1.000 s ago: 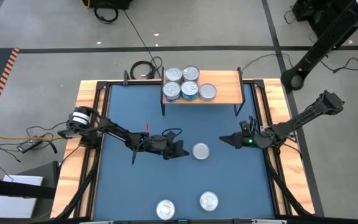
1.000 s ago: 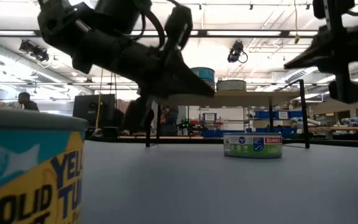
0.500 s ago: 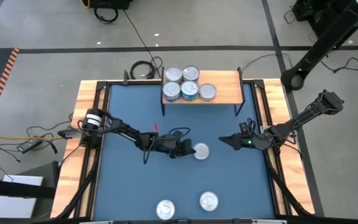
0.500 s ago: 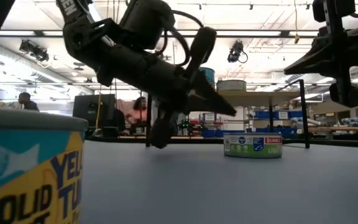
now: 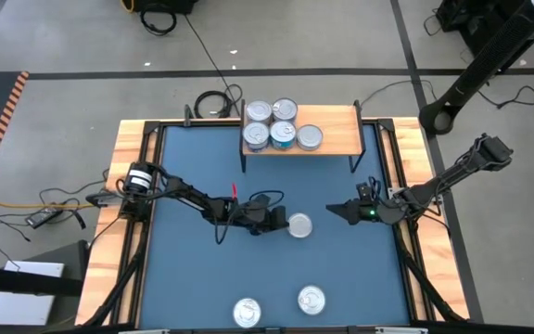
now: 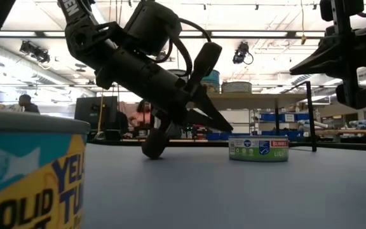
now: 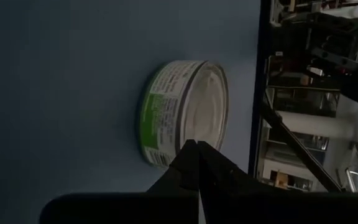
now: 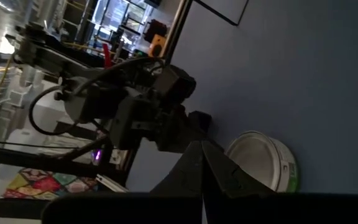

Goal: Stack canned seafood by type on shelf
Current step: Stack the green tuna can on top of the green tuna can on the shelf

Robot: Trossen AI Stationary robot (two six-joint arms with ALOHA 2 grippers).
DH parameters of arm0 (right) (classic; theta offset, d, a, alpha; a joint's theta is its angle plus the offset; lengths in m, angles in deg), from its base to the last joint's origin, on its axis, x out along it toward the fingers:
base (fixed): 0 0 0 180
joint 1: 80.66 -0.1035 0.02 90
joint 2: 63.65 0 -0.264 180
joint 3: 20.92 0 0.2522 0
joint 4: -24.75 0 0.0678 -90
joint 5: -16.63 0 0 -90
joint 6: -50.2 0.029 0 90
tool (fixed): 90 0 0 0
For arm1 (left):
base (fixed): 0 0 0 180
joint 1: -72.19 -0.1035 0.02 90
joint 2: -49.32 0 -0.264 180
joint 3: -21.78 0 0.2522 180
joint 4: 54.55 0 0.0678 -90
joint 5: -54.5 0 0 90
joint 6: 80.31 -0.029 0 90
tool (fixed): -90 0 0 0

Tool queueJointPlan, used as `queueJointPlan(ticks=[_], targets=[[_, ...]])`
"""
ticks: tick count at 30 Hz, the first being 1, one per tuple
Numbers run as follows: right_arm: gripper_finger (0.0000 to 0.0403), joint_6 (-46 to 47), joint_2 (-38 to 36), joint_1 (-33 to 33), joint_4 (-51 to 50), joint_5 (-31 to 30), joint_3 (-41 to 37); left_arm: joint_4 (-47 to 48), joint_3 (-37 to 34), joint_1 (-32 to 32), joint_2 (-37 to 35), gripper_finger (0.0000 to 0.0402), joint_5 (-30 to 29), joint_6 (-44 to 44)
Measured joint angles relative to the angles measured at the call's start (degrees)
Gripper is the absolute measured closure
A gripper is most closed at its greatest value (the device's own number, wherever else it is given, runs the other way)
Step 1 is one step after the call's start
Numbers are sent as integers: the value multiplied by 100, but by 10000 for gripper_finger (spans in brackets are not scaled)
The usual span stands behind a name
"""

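Your left fingers (image 5: 279, 223), clenched on nothing, sit just beside the can (image 5: 299, 225) in front of the shelf (image 5: 339, 130); spread them before grasping it.

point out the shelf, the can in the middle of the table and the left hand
shelf (image 5: 339, 129), high view, bare board.
middle can (image 5: 299, 225), high view, lid centre.
left hand (image 5: 280, 223), high view, fingertips.

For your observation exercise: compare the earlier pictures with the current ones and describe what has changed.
The left gripper moved across the table and down toward the lone middle can, fingers shut, holding nothing. The right gripper, the shelf and its cans, and the two front cans stayed put.
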Motion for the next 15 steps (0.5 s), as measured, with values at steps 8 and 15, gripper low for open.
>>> queueJointPlan(ticks=[8, 15], targets=[[402, -49, 1, 0, 12, 0, 0, -41, -4, -52, 2, 401, 5, -92], [402, -49, 1, 0, 12, 1, 0, -3, -4, -59, 3, 401, 45, -203]])
